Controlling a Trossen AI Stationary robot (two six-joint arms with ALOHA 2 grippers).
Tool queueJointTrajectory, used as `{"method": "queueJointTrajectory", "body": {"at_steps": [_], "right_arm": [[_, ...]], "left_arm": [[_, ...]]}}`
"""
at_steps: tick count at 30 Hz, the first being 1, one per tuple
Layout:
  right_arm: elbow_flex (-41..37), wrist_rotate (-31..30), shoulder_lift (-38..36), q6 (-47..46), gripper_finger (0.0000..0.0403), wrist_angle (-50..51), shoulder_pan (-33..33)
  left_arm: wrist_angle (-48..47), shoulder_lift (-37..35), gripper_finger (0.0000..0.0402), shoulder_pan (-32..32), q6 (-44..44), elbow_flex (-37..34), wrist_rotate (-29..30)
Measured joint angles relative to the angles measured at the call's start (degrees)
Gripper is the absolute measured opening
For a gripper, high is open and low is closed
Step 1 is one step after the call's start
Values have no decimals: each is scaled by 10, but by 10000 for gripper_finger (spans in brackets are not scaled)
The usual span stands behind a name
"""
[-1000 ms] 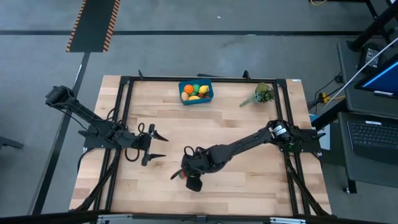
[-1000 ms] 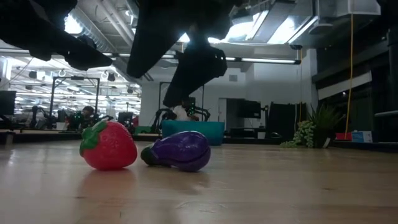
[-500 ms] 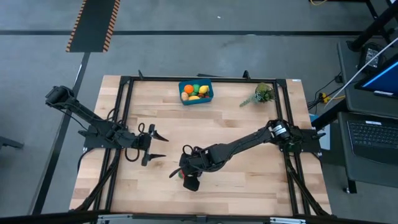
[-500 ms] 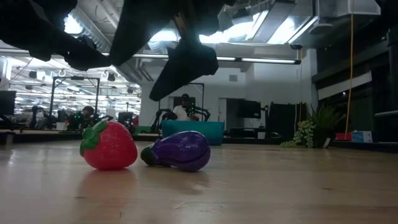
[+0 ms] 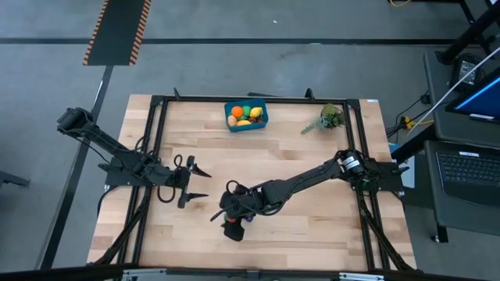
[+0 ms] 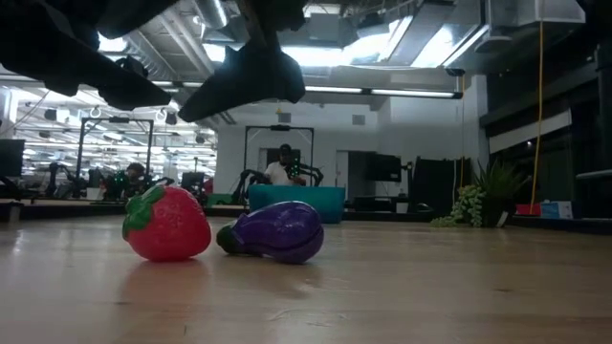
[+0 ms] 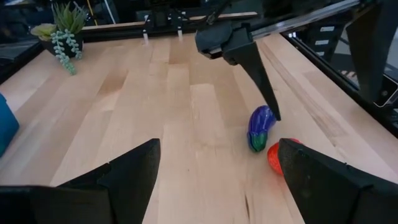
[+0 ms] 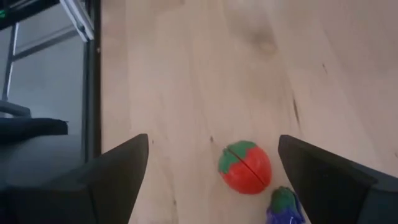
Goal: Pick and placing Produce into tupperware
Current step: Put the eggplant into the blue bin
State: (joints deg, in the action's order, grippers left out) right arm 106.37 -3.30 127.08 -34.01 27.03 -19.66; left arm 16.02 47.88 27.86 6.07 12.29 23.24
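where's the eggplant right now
The eggplant lies on the table's near middle part, right beside the strawberry, under the right tool; the blue box sits far off at the back edge.

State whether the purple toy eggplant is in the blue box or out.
Out. The purple toy eggplant lies on the wooden table beside the red strawberry, far from the blue plastic box.

Bare surface (image 5: 297,164) lies open between the strawberry (image 6: 167,225) and eggplant (image 6: 275,232), which almost touch, and the tupperware (image 5: 246,115) at the far edge. The right end effector (image 5: 225,221) hangs spread above the pair; the left end effector (image 5: 195,183) stands beside, and the plant sprig (image 5: 326,119) keeps well apart
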Motion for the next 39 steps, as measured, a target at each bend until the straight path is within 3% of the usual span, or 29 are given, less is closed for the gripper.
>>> {"method": "queueJointTrajectory", "body": {"at_steps": [5,21,39], "right_arm": [[0,1,0,26,360,24,0],[1,-1,0,-39,360,161,0],[1,5,20,-79,360,178,0]], "left_arm": [[-1,0,318,0,0,0,0],[-1,0,318,0,0,0,0],[-8,0,318,0,0,0,0]]}}
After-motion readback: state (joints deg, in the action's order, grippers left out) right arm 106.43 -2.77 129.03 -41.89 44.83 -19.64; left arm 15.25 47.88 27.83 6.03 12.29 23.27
